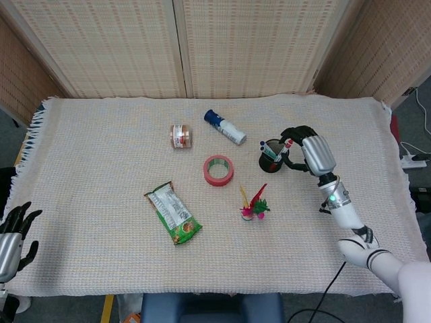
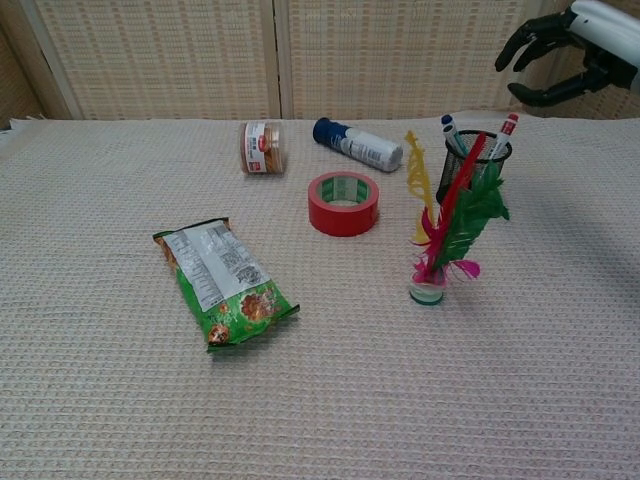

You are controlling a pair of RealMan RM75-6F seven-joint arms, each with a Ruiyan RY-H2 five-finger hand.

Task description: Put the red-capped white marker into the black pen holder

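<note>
**Marker seated in holder; right hand raised and empty**

Your right hand hangs in the air above and to the right of the black pen holder, fingers spread and curved, with nothing between them. It touches neither the holder nor its contents.

The red-capped white marker stands inside the black pen holder, leaning against the right side of the rim with its red cap uppermost. A blue-capped pen leans at the left side of the same holder.

Your left hand hovers above the near left edge of the table, fingers apart and holding nothing.

On the table: a feather shuttlecock just in front of the holder, a red tape roll, a green snack packet, a small jar on its side and a blue-capped white bottle lying down.
</note>
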